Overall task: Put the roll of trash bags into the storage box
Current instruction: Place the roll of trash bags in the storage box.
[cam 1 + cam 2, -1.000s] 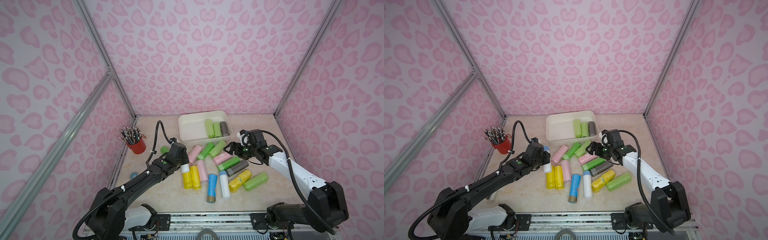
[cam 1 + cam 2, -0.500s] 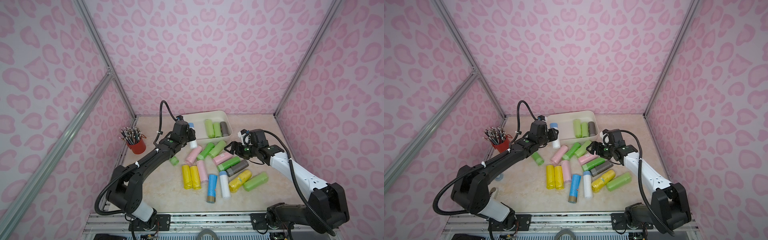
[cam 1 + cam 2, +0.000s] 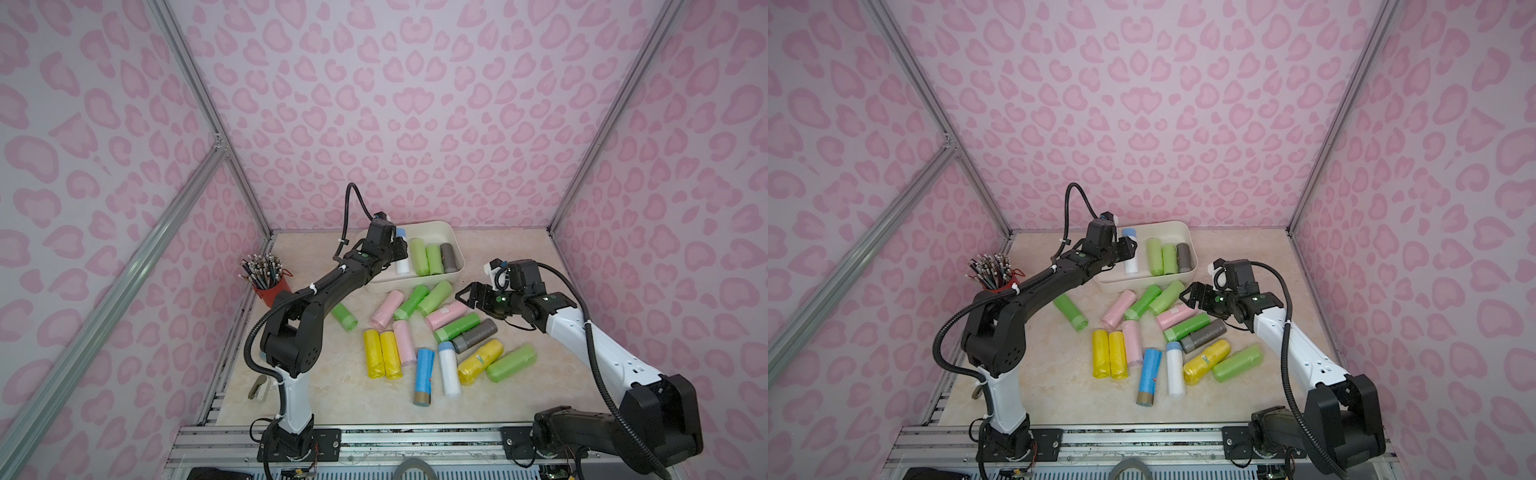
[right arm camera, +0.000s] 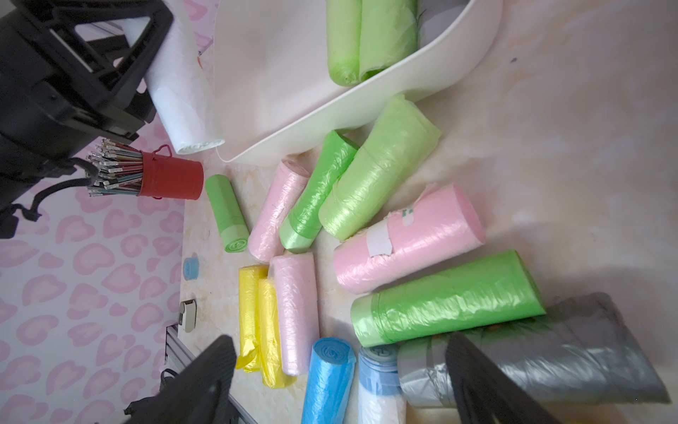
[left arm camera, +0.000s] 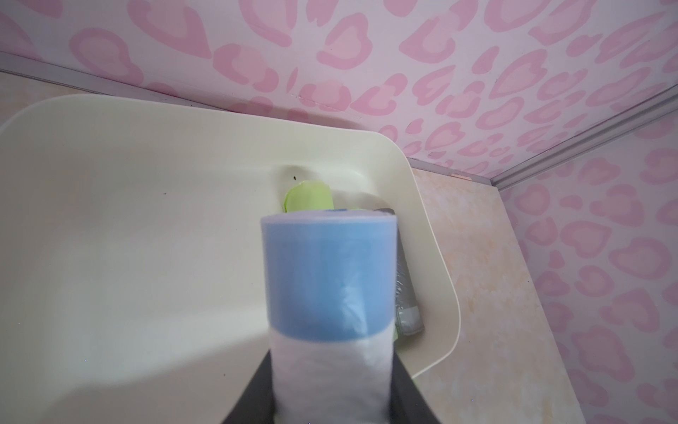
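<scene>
Well, marbled beige tbl [image 3: 340,386] — pink-print walls [image 3: 407,104] 3 sides.

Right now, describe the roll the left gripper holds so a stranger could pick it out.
Find the cream storage box at the table's back. The left gripper holds a white roll with a blue end band over its bare half. Its box neighbours are green rolls and a grey roll; the lookalike lies loose on the table.

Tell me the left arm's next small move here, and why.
Probably lower a little and open the jaws. The left gripper is shut on the white roll, held over the bare floor of the storage box beside the green rolls, so releasing should land it inside.
</scene>
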Tool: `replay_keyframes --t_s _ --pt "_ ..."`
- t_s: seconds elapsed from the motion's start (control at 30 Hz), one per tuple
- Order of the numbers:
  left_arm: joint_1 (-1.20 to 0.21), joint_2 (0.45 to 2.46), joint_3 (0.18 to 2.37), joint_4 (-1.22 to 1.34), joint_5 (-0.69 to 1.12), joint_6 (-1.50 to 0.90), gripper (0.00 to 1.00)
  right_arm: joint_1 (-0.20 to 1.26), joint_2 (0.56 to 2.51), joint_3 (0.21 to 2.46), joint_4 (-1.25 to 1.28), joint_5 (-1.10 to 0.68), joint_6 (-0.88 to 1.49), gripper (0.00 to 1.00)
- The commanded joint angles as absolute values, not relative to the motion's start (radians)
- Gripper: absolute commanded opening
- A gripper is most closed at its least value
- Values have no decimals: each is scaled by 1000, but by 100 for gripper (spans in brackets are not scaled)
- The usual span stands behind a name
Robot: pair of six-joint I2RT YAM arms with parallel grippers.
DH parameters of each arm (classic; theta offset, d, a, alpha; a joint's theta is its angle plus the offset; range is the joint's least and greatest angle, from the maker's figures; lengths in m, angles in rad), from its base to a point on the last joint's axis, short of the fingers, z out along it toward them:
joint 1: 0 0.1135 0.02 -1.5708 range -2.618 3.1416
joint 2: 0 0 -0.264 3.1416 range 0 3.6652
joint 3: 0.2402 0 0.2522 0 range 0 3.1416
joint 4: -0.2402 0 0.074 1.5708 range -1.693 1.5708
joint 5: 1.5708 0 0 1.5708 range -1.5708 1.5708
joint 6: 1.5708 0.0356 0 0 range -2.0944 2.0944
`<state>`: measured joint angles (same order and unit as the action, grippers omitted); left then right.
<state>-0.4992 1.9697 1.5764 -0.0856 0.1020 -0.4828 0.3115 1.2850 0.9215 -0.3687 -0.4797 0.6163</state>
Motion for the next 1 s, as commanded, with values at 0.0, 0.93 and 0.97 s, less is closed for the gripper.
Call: replay_keyframes --t_s 0.0,0.93,0.97 --pt "-497 2015 1624 -97 92 -458 23 303 1282 910 -385 -493 603 91" --pt "-500 2322 1903 -233 68 -442 29 279 1234 884 -400 -487 594 91" --pt "-502 2328 1903 -232 64 -441 30 279 1234 881 -400 -481 592 91"
